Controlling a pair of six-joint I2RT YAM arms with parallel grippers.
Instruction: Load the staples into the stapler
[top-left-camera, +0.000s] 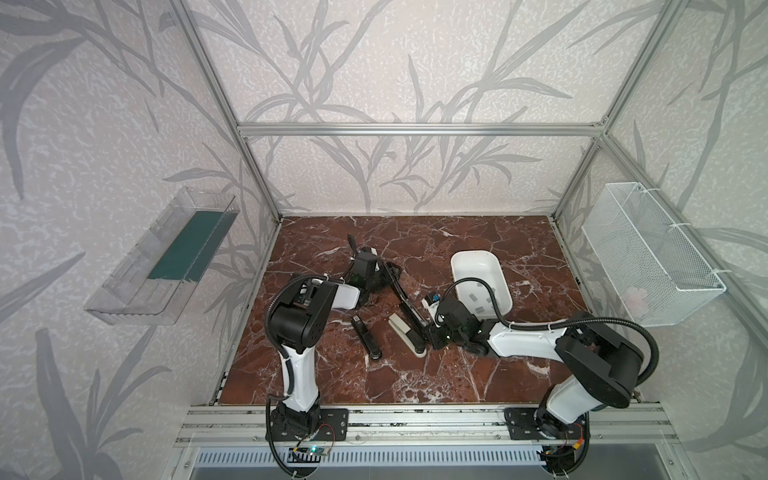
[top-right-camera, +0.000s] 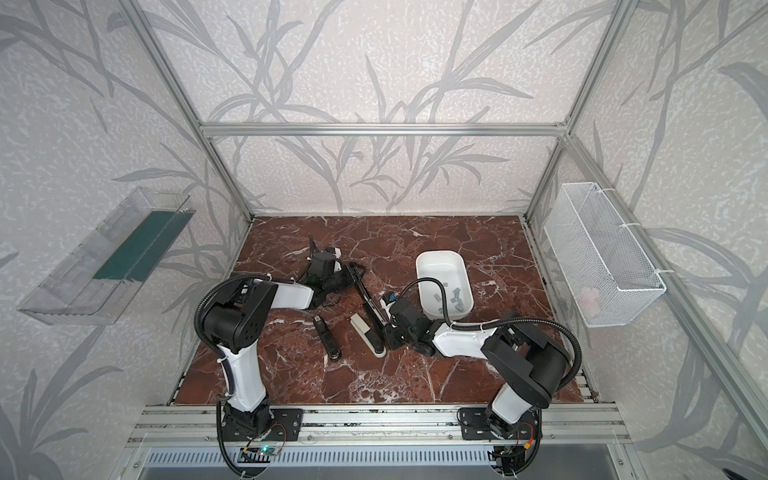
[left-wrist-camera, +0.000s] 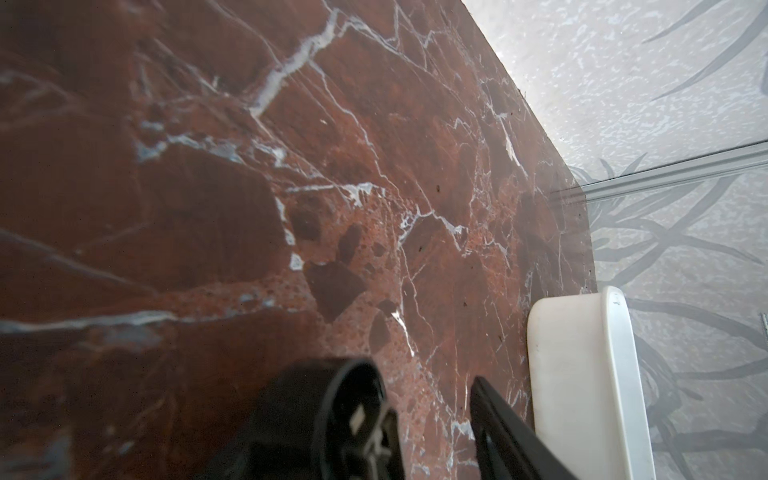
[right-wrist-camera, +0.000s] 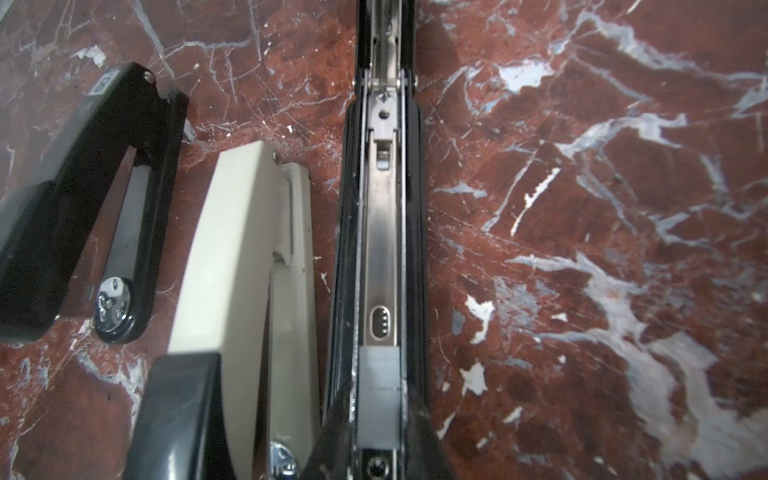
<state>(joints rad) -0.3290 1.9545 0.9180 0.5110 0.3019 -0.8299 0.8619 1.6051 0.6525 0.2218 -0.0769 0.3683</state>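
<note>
A black stapler (top-left-camera: 405, 301) (top-right-camera: 368, 301) lies opened out flat mid-table, its metal channel (right-wrist-camera: 380, 232) facing up. A grey strip of staples (right-wrist-camera: 380, 390) sits in that channel at the near end. My right gripper (top-left-camera: 428, 332) (right-wrist-camera: 380, 457) is shut on that end of the stapler. More staples (top-left-camera: 473, 297) (top-right-camera: 453, 299) lie loose in the white tray (top-left-camera: 457, 257). My left gripper (top-left-camera: 384, 272) (left-wrist-camera: 428, 386) is at the far tip of the stapler's lid, and its fingers stand apart with that tip between them. I cannot tell whether it touches the lid.
A closed black stapler (top-left-camera: 365, 336) (right-wrist-camera: 83, 199) and a beige stapler (top-left-camera: 401, 328) (right-wrist-camera: 241, 249) lie just left of the open one. The white tray (left-wrist-camera: 582, 374) is close to my right gripper. A wire basket (top-left-camera: 656, 257) hangs on the right wall and a clear shelf (top-left-camera: 158, 257) on the left.
</note>
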